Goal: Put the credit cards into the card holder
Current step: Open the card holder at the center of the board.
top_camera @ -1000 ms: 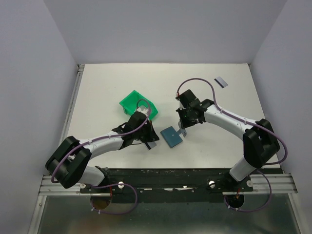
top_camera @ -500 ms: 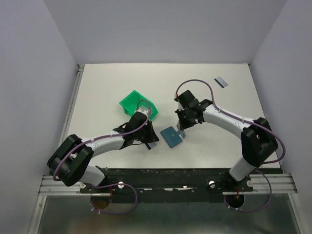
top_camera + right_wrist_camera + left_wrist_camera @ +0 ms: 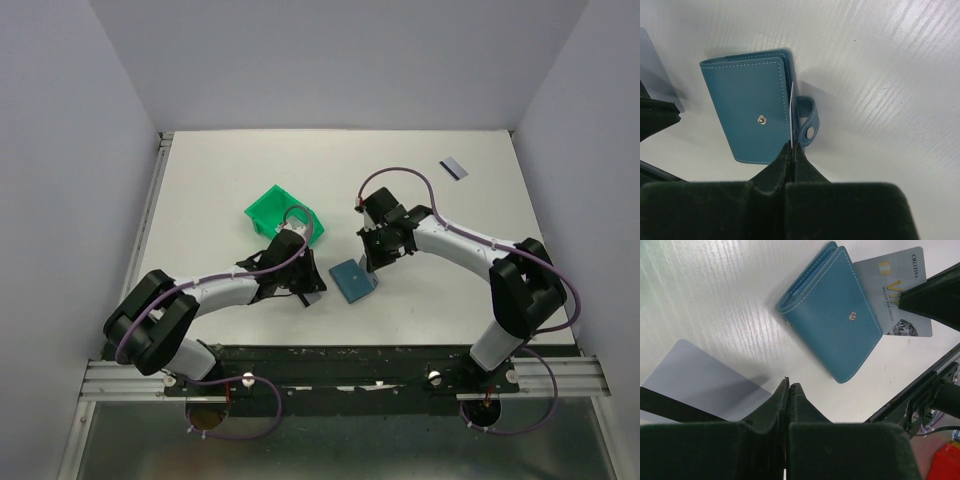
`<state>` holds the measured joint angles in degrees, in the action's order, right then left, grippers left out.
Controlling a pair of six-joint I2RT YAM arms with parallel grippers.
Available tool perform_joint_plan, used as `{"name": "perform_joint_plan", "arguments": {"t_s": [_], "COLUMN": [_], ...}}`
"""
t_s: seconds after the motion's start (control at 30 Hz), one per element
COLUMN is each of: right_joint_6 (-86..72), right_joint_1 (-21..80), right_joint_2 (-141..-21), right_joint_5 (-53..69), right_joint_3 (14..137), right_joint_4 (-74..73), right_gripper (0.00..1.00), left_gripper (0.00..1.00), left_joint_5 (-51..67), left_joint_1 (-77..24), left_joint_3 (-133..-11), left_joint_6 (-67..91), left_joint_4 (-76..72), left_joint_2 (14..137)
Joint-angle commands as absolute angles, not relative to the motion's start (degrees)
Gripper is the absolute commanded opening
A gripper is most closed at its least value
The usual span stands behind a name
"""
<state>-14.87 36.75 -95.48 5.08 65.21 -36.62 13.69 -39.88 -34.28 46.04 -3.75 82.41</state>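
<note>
The slate-blue card holder (image 3: 352, 279) lies folded on the table between the arms, stud up (image 3: 832, 315). My right gripper (image 3: 792, 146) is shut on a silvery credit card (image 3: 900, 295) held on edge, and the card's edge (image 3: 791, 117) sits in the gap between the holder's body (image 3: 750, 115) and its snap strap (image 3: 810, 131). My left gripper (image 3: 788, 386) is shut with nothing between its tips, just left of the holder. A second credit card (image 3: 695, 385) with a dark stripe lies flat on the table beside its fingers. A third credit card (image 3: 453, 168) lies far right at the back.
A green plastic bin (image 3: 285, 215) stands tilted just behind the left gripper (image 3: 303, 290). The right gripper (image 3: 372, 268) hangs over the holder's right edge. The two grippers are close together, one either side of the holder. White walls close the table on three sides.
The right gripper has edged left and down with its card, closer over the card holder. The left arm has barely shifted.
</note>
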Motion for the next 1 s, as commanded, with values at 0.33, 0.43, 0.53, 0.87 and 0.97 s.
{"name": "perform_joint_plan", "arguments": {"t_s": [0.33, 0.43, 0.53, 0.87, 0.97], "right_joint_6": [-15.1, -15.6, -15.8, -16.4, -16.8], "right_joint_1": [37.2, 37.2, 37.1, 37.2, 37.2], "right_joint_2": [-95.5, -94.7, -93.9, -90.5, -89.8], "right_joint_5": [12.6, 13.3, 14.3, 17.1, 18.9], "right_joint_3": [63.3, 62.8, 62.5, 61.5, 61.0], "right_joint_4": [-33.1, -32.5, -32.1, -30.8, -29.7], "right_gripper": [0.00, 0.00, 0.00, 0.00, 0.00], "left_gripper": [0.04, 0.04, 0.03, 0.03, 0.01], "left_joint_5": [14.1, 14.2, 14.4, 14.4, 14.2], "left_joint_1": [-40.4, -40.4, -40.4, -40.5, -40.6], "left_joint_3": [-36.8, -36.9, -37.2, -36.9, -36.7], "left_joint_6": [44.8, 44.7, 44.5, 44.5, 44.4], "left_joint_4": [-3.9, -3.8, -3.7, -3.8, -3.6], "left_joint_2": [84.5, 84.6, 85.1, 85.3, 84.9]}}
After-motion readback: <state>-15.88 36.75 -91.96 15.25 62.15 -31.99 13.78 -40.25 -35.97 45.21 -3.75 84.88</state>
